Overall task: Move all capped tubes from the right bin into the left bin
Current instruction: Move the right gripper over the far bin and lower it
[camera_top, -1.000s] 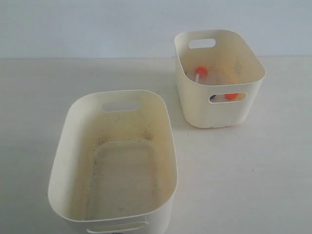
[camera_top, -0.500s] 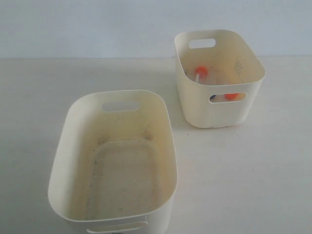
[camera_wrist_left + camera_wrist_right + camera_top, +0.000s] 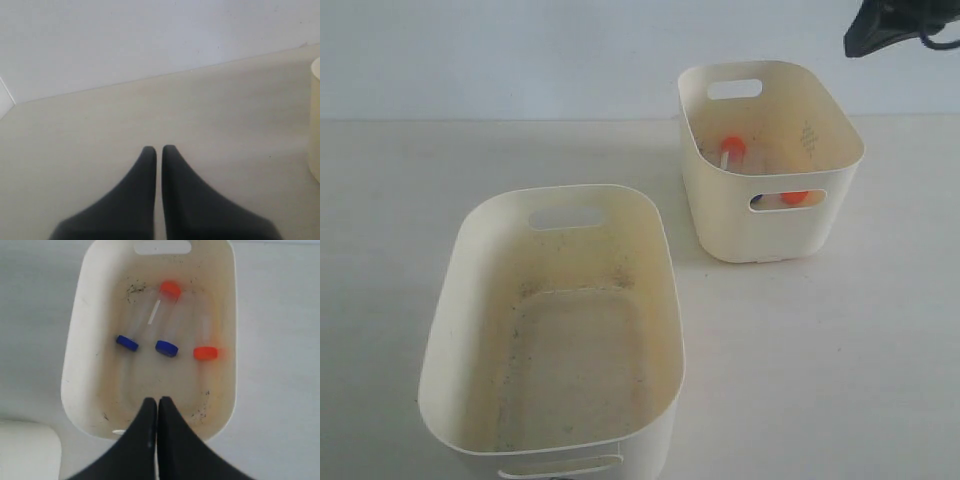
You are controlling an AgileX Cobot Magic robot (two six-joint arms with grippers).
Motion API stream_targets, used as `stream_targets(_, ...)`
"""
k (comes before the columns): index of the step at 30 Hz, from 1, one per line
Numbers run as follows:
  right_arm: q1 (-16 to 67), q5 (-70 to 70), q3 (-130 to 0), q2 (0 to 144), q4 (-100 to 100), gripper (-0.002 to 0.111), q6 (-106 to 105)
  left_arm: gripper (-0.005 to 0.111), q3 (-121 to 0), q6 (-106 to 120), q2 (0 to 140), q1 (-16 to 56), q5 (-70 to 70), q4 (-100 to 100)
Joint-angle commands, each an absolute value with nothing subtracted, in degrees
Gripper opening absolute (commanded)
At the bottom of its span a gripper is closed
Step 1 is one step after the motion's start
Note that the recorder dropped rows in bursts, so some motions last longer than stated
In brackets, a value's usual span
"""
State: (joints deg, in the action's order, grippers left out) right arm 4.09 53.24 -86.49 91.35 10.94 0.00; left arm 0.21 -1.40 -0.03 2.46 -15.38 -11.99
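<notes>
Right wrist view looks straight down past the right gripper (image 3: pixel 157 401), whose two black fingers are pressed tight together with nothing between them. It hangs above one short end wall of the right bin (image 3: pixel 75 365), clear of the rim and of everything inside. On that bin's floor lie the capped tubes (image 3: pixel 166 348), four caps showing: two blue ones side by side near the middle, one orange toward the far slot handle, one orange close to a long wall. The clear bodies are hard to trace against the cream floor, so I cannot tell whether any tubes touch. Dark specks dot the floor corners. In the exterior view only a dark part of the right arm (image 3: pixel 880 25) shows, high above the right bin, and the bin's tall walls hide most of the tubes; one orange cap peeks over the rim and another through the front slot. The left bin (image 3: pixel 560 200) stands close by on the pale table (image 3: pixel 820 360), nearer the camera, with specks on its floor. The left gripper (image 3: pixel 158 150) hovers over bare table, fingers closed to a hairline slit and pinching nothing, a cream wall (image 3: pixel 315 125) at the frame's edge.
</notes>
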Motion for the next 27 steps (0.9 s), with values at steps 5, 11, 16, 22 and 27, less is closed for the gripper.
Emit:
stream_targets(5,4.0,70.0,-113.9,111.4,14.7,0.0,7.4,0.004,0.0,-2.2,0.0,2.5,-14.9,-11.8)
stream_targets(11,5.4,70.0,-127.5,121.7,17.1,0.0,7.5,0.004,0.0,-2.2,0.0,2.5,-14.9,-11.8)
stream_targets(16,8.2,70.0,-132.7,127.9,11.3,0.0,7.4,0.004,0.0,-2.2,0.0,2.5,-14.9,-11.8)
stream_targets(22,9.2,70.0,-132.7,131.6,6.2,0.0,8.6,0.004,0.0,-2.2,0.0,2.5,-14.9,-11.8)
stream_targets(27,9.2,70.0,-132.7,134.0,6.5,0.0,8.7,0.004,0.0,-2.2,0.0,2.5,-14.9,-11.8)
